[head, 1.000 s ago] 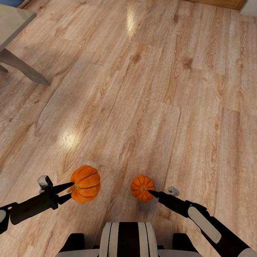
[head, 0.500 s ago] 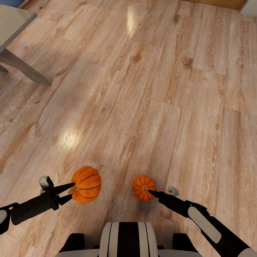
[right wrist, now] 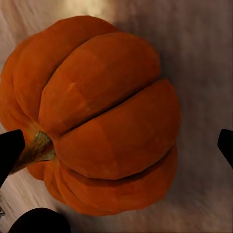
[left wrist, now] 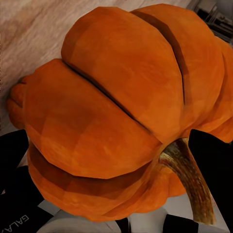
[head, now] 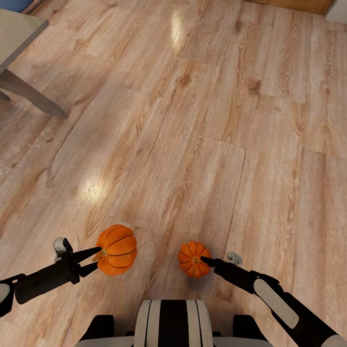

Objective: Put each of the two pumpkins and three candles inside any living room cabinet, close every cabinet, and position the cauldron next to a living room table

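Observation:
Two orange ribbed pumpkins are carried low over the wooden floor. The larger pumpkin (head: 116,243) lies on its side with its stem toward my left gripper (head: 97,256), whose fingers are shut on it at the stem. Up close, this pumpkin (left wrist: 121,111) shows its brown stem (left wrist: 190,180) beside one dark finger (left wrist: 213,160). The smaller pumpkin (head: 193,259) hangs at the tip of my right gripper (head: 205,261), which holds it by the stem end. That pumpkin (right wrist: 97,111) sits between the dark fingertips (right wrist: 9,150). The cabinet, candles and cauldron are out of view.
Light wood plank floor (head: 193,120) stretches ahead. A grey table (head: 14,29) with a slanted leg (head: 33,96) stands at the far left. A strip of brown wood (head: 294,5) runs along the far edge, and my base (head: 173,323) is just below the grippers.
The floor and table leg have slid slightly down the picture, so the camera moved. The left pumpkin sits no higher and the right pumpkin a little lower than before.

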